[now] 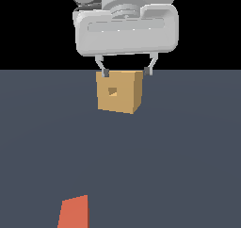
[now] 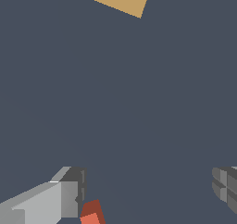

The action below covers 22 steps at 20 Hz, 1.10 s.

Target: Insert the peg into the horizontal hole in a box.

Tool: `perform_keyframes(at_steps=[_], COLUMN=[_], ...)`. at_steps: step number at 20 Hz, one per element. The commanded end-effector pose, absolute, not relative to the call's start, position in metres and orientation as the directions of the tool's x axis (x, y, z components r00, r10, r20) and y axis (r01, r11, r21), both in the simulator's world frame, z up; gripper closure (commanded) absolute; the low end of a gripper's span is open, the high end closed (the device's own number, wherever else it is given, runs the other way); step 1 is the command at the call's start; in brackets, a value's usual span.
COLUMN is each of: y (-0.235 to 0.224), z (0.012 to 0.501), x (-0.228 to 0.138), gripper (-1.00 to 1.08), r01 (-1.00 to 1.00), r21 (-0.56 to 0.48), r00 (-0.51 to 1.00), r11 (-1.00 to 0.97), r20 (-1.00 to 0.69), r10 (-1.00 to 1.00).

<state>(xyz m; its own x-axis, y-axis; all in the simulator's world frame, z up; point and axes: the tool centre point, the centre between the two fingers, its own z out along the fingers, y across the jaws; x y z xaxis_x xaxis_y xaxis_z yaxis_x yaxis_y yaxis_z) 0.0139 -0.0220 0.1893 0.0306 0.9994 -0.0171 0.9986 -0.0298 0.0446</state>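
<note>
Peg (image 1: 74, 213) cut off by frame; hand (image 1: 126, 71) open.

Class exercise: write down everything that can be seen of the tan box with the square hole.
The plain tan cube-shaped box sits on the dark grey-blue floor, turned slightly so two side faces show, the one toward the exterior view's right narrower and darker. A small darker square hole sits mid-way on the broad face. Its surface looks matte and unmarked. The open grey-white gripper overlaps its top edge in the exterior view; contact cannot be judged. The wrist view shows only one corner.
</note>
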Motion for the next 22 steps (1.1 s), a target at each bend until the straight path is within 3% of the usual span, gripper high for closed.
perform_keyframes(at_steps=[1, 11, 22], y=[-0.022, -0.045, -0.122], z=[0.189, 0.18, 0.147], x=[0.014, 0.007, -0.012], gripper=[-0.92, -0.92, -0.92], r01=[0.999, 0.999, 0.997], r21=[0.045, 0.041, 0.029], r00=[0.031, 0.008, -0.068], r11=[-0.03, -0.007, 0.068], r20=[-0.017, -0.016, -0.013], r10=[0.999, 1.0, 0.998])
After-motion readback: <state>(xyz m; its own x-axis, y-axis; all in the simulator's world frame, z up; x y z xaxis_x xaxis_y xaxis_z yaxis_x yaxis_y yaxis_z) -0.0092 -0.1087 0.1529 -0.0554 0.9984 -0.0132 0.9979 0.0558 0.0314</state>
